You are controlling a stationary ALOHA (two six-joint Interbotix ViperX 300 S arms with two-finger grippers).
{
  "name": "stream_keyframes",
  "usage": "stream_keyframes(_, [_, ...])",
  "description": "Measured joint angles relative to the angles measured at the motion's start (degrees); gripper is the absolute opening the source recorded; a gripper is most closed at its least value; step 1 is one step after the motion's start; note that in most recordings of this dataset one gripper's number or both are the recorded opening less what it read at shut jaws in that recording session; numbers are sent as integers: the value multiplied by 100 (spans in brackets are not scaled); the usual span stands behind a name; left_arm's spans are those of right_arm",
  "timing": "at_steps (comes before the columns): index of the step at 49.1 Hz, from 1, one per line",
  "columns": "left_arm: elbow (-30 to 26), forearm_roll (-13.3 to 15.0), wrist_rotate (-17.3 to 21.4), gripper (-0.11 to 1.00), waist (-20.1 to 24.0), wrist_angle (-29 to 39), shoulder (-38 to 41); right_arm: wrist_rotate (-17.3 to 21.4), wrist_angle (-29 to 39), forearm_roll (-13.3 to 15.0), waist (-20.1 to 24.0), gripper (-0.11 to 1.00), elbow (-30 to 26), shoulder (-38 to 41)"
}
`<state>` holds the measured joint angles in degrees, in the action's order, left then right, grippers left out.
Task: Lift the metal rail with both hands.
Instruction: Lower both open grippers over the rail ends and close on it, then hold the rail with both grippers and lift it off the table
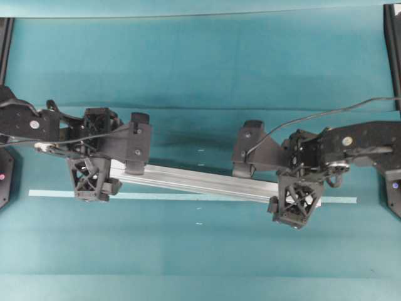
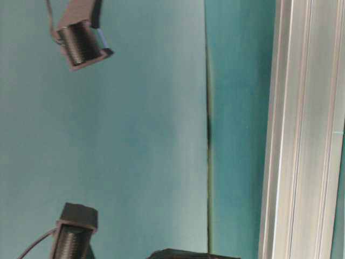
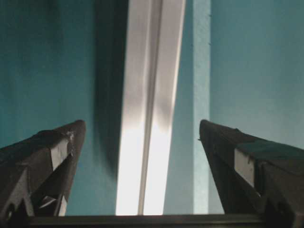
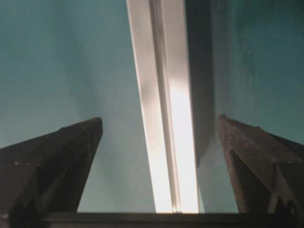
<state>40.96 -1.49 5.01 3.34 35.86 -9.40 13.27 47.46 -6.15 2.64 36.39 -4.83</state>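
The metal rail [image 1: 194,180] is a long silver grooved bar lying slantwise across the teal cloth. It also shows in the table-level view [image 2: 302,135]. My left gripper [image 1: 125,168] is over its left end. In the left wrist view the rail [image 3: 149,109] runs between the spread fingers of this gripper [image 3: 142,126], with gaps on both sides. My right gripper [image 1: 263,179] is over the rail's right end. In the right wrist view the rail [image 4: 164,104] passes between the wide-open fingers of this gripper [image 4: 159,119] without touching them.
A thin pale-teal tape strip [image 1: 56,193] runs across the cloth under the rail and shows beside it in the left wrist view [image 3: 202,71]. Black arm bases stand at the left edge [image 1: 6,175] and right edge [image 1: 393,188]. A cable [image 1: 326,113] loops over the right arm.
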Motion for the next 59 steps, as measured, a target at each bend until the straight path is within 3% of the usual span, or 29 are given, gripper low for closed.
stream_keyframes(24, [483, 0, -26, 97, 53, -914, 589, -9, -967, 9, 9, 99, 694, 308])
stream_keyframes(47, [554, 0, -114, 96, 53, -1028, 659, -18, -1274, 9, 9, 99, 844, 431])
stream_keyframes(54, [571, 0, -114, 88, 44, -1099, 659, -18, -1318, 9, 9, 97, 861, 439])
stream_keyframes(59, [615, 0, -79, 70, 0, -1239, 659, -26, -1327, 9, 9, 86, 870, 439])
